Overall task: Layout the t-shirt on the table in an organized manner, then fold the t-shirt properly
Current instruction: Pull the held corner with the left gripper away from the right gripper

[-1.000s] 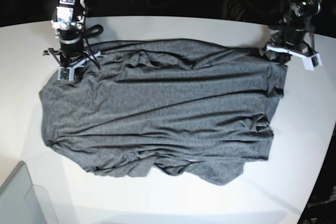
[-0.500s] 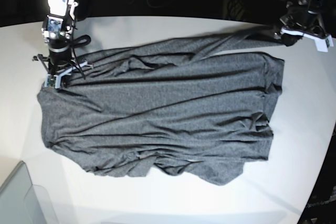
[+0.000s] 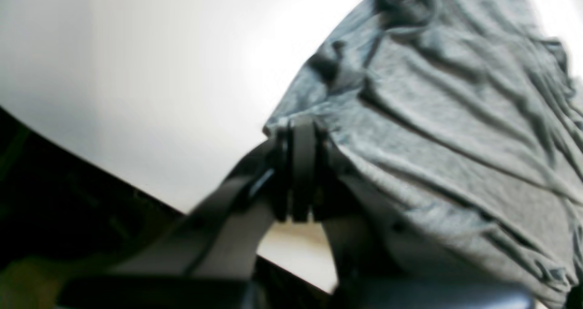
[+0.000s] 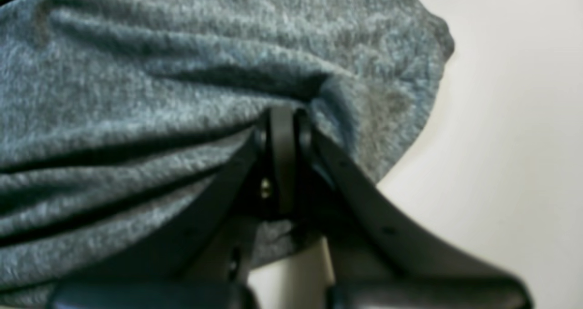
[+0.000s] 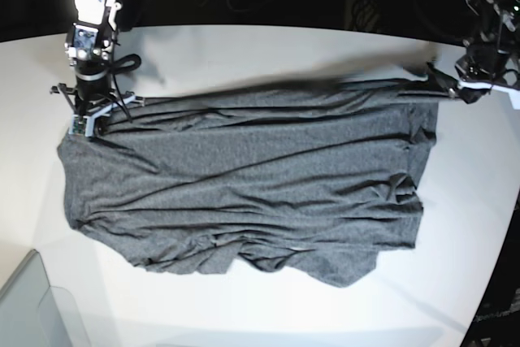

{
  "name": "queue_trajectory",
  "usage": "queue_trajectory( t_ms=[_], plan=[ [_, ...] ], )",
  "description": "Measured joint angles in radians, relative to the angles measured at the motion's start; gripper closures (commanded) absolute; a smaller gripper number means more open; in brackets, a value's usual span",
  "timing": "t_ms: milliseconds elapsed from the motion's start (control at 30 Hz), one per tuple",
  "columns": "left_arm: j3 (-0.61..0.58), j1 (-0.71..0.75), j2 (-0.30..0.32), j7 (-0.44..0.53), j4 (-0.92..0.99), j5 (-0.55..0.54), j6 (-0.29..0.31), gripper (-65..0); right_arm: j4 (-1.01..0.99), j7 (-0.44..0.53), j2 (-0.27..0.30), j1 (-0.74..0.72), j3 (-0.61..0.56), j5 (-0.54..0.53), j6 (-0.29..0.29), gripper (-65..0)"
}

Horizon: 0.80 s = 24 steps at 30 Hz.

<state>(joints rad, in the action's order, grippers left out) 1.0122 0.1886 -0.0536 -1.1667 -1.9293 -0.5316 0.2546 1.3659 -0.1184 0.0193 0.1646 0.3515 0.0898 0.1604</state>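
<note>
Both claws are clamping the t-shirt (image 5: 244,176) tight: right gripper (image 5: 84,125) pinching its far left corner, left gripper (image 5: 455,87) pinching its far right corner, cloth lying stretched between them across the table (image 5: 268,46).

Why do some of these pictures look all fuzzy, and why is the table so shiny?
Both wrist views sit very close, so the t-shirt and the black tool look soft; the left wrist view is smeared too. In the base view the t-shirt's upper edge near the left tool is streaked, and the white table gleams under bright light.
</note>
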Motion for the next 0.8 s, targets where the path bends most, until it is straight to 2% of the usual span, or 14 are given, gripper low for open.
queue_trajectory(
  t_ms=[167, 333, 433, 533, 667, 800],
  plan=[
    [-0.001, -0.019, 0.001, 0.007, 0.074, 0.047, 0.0, -7.0, 0.0, -0.001, 0.0, 0.0, 0.001, 0.0, 0.0, 0.0],
    [-0.001, -0.031, 0.027, -0.004, 0.206, 0.062, 0.001, -22.3, 0.001, -0.001, 0.001, 0.0, 0.001, 0.0, 0.0, 0.0],
    [0.009, -0.063, 0.064, 0.021, 0.27, 0.061, 0.002, -27.9, 0.004, 0.0, 0.002, 0.009, 0.001, 0.0, 0.0, 0.0],
    [0.007, -0.067, 0.073, 0.016, 0.266, 0.05, 0.003, -28.2, 0.008, 0.0, 0.0, 0.014, 0.002, 0.0, 0.0, 0.0],
    [0.008, -0.031, 0.05, 0.012, 0.132, 0.05, 0.003, -28.4, 0.008, 0.0, 0.0, 0.014, 0.002, 0.0, 0.0, 0.0],
    [-0.013, 0.072, -0.032, 0.009, -0.011, -0.002, 0.002, -28.4, 0.008, 0.001, 0.0, 0.014, 0.002, 0.0, 0.0, 0.0]
  ],
)
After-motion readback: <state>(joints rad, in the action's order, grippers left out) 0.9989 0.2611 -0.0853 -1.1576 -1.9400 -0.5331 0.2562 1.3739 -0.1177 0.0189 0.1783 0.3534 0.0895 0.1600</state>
